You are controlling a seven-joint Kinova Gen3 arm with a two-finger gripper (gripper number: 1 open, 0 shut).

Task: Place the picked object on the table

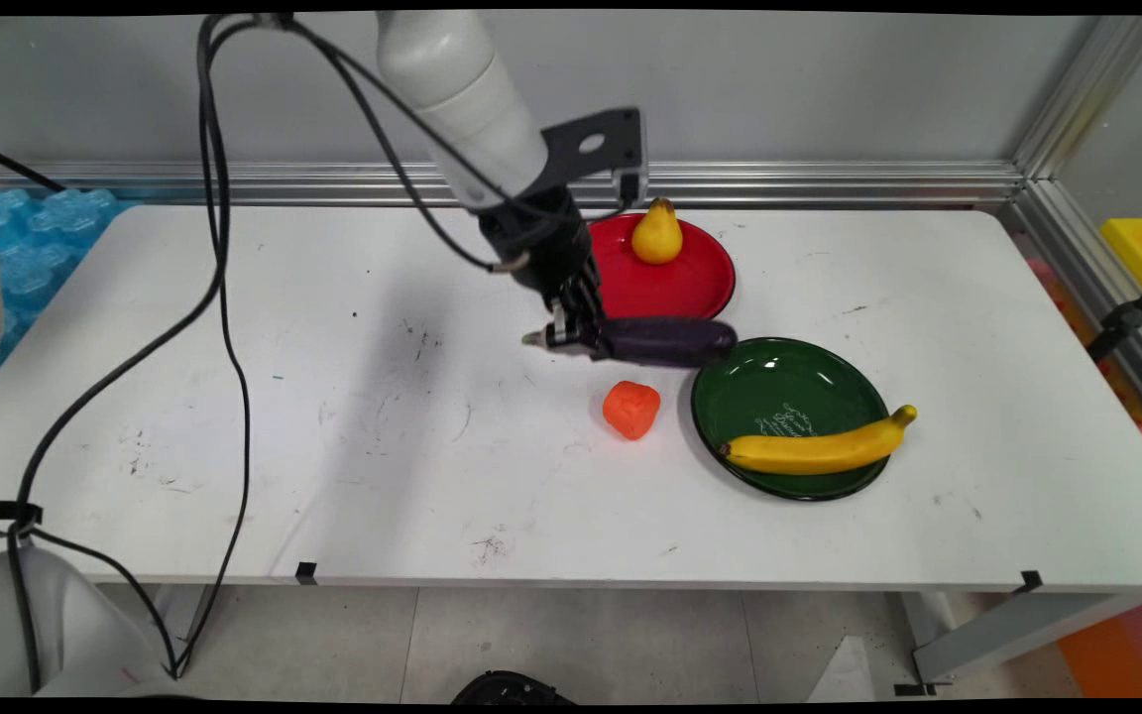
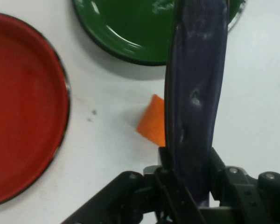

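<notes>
My gripper [image 1: 571, 335] [image 2: 189, 163] is shut on the stem end of a dark purple eggplant [image 1: 665, 340] [image 2: 196, 98]. The eggplant hangs level just above the table, its free end pointing right over the gap between the red plate [image 1: 700, 283] [image 2: 23, 107] and the green plate [image 1: 789, 382] [image 2: 130, 28]. An orange, strawberry-like fruit [image 1: 631, 409] [image 2: 152, 122] lies on the table just below the eggplant. In the hand view the eggplant runs up the picture and hides part of the green plate.
A yellow pear [image 1: 657, 234] stands on the red plate's far side. A banana [image 1: 819, 448] lies across the green plate's near rim. Black cables [image 1: 224, 297] hang over the table's left part. The table's near edge [image 1: 571, 580] runs below.
</notes>
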